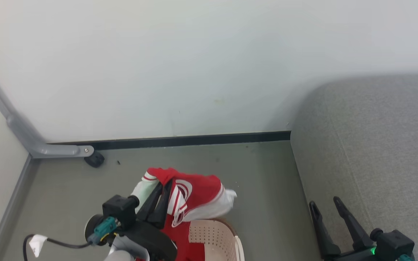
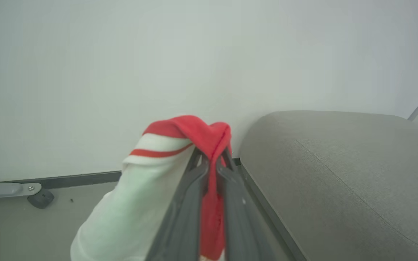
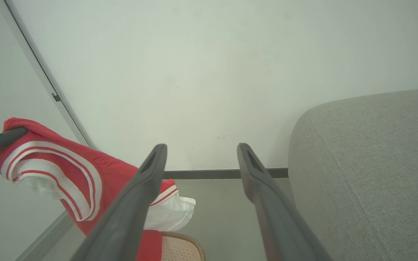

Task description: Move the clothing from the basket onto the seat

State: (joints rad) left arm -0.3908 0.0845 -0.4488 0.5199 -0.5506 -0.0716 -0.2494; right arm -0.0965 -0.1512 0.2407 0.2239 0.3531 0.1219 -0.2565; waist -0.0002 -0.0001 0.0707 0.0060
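Observation:
My left gripper (image 1: 162, 191) is shut on the clothing (image 1: 198, 194), a red garment with white bands, and holds it up above the cream perforated basket (image 1: 214, 237) at the bottom of the head view. In the left wrist view the red cloth (image 2: 194, 130) is pinched between the closed fingers of the left gripper (image 2: 212, 155) and drapes down on the left and between them. The grey fabric seat (image 1: 376, 145) fills the right side, to the right of the lifted clothing. My right gripper (image 1: 324, 203) stands open and empty by the seat's front edge. Seen from the right wrist, the right gripper (image 3: 201, 148) is open, with the clothing (image 3: 67, 170) hanging at the left over the basket (image 3: 180, 248) and the seat (image 3: 368, 163) at the right.
A pale wall with a dark baseboard (image 1: 194, 139) closes off the back. A grey metal frame leg (image 1: 49, 149) with a black foot (image 1: 94, 159) sits on the grey floor (image 1: 259, 188) at the back left. Bare floor lies between the basket and the seat.

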